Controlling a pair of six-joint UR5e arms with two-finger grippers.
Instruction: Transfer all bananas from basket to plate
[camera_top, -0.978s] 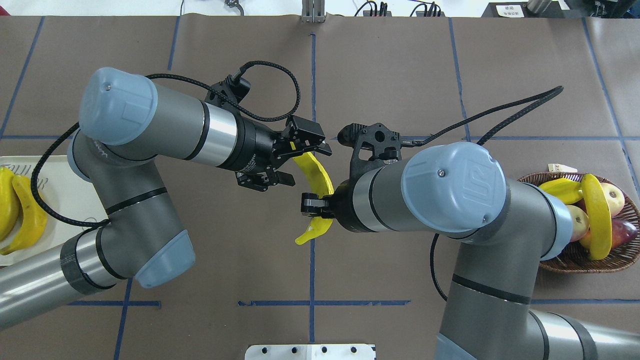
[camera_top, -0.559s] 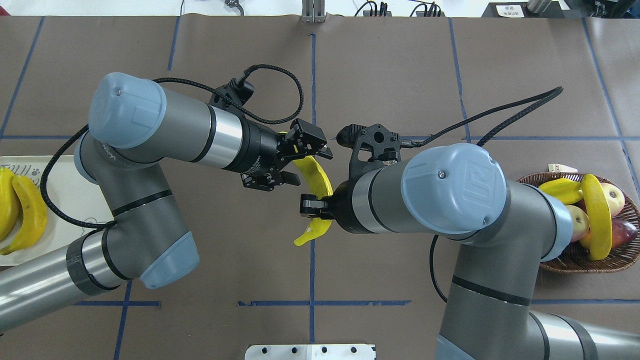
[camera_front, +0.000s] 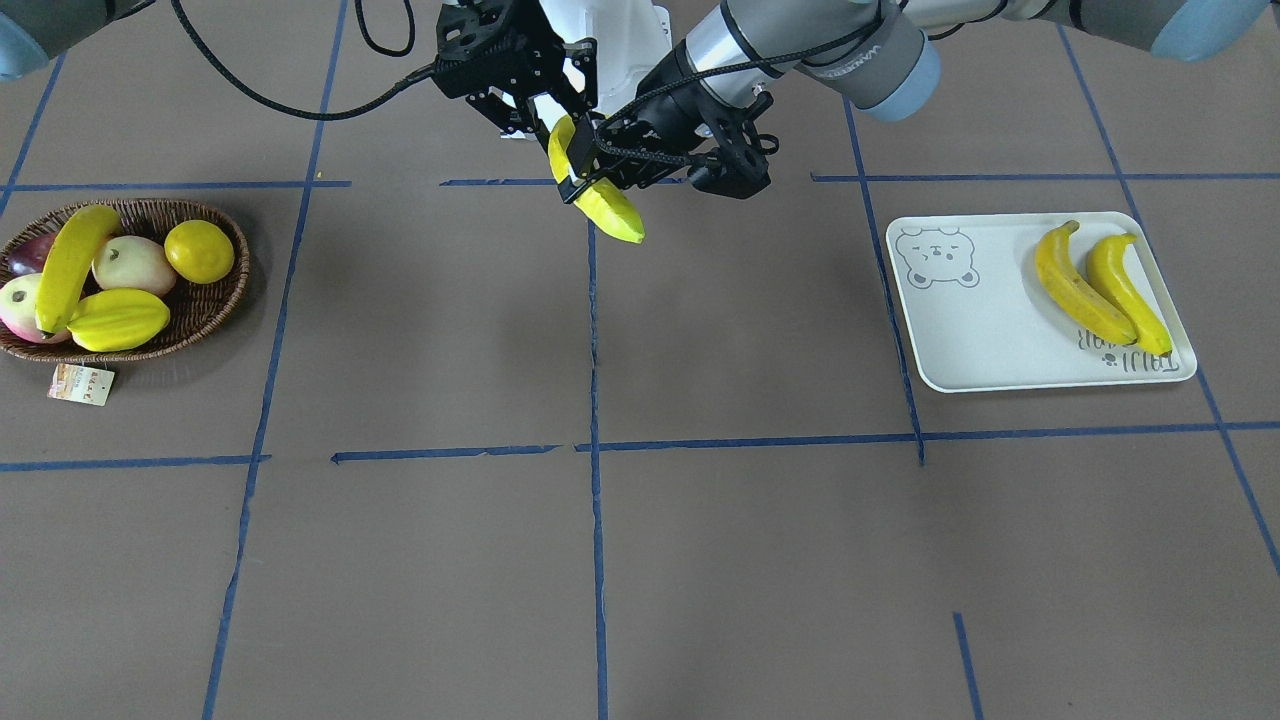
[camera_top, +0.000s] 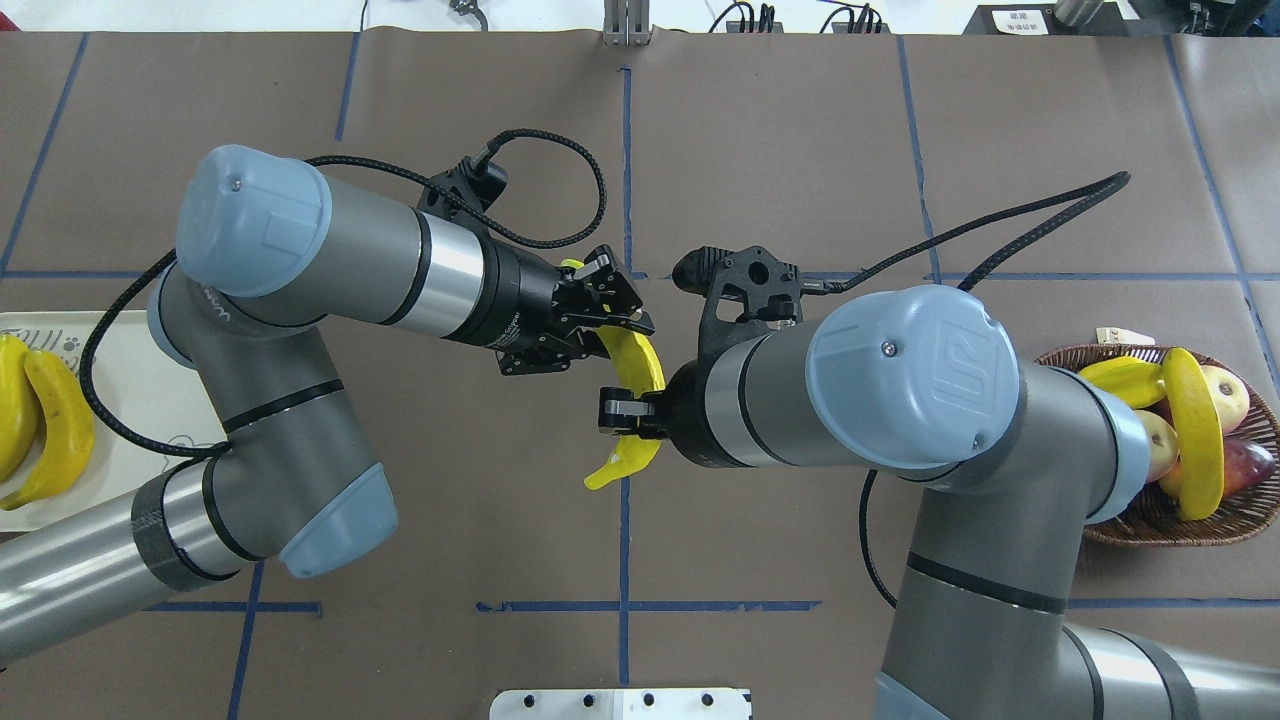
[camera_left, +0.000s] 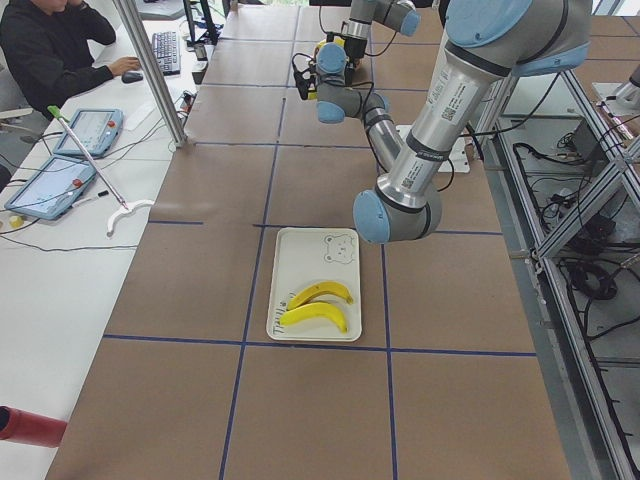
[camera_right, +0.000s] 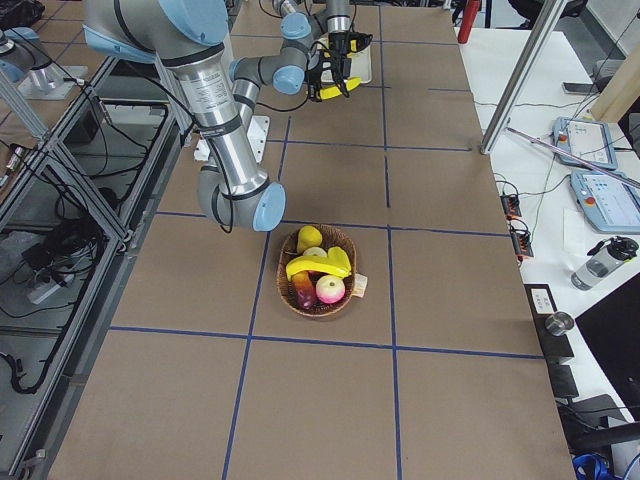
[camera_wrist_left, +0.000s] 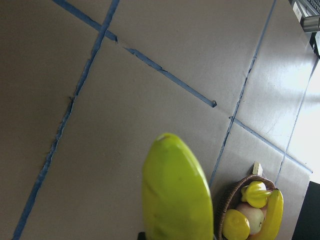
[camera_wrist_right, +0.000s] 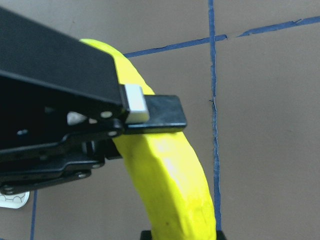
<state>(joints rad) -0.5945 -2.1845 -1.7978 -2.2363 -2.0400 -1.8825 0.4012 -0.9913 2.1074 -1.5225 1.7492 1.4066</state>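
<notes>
One banana (camera_top: 640, 365) hangs in the air above the table's middle, held from both sides. My right gripper (camera_top: 626, 413) is shut on its middle. My left gripper (camera_top: 610, 328) is shut on its far end. The banana fills the right wrist view (camera_wrist_right: 170, 175) and its tip shows in the left wrist view (camera_wrist_left: 177, 195). Two bananas (camera_front: 1080, 285) (camera_front: 1130, 290) lie on the off-white plate (camera_front: 960, 340) at my left. One banana (camera_front: 65, 265) lies in the wicker basket (camera_front: 215, 300) at my right, across the other fruit.
The basket also holds a lemon (camera_front: 200, 250), a starfruit (camera_front: 118, 318) and apples (camera_front: 130, 262), and its paper tag (camera_front: 80, 384) lies beside it. Both arms meet over the middle blue tape line (camera_front: 594, 330). A person sits at the side desk (camera_left: 50, 45).
My left gripper moved in toward the banana's far end and closed on it. The right gripper stayed still, shut on the banana.
</notes>
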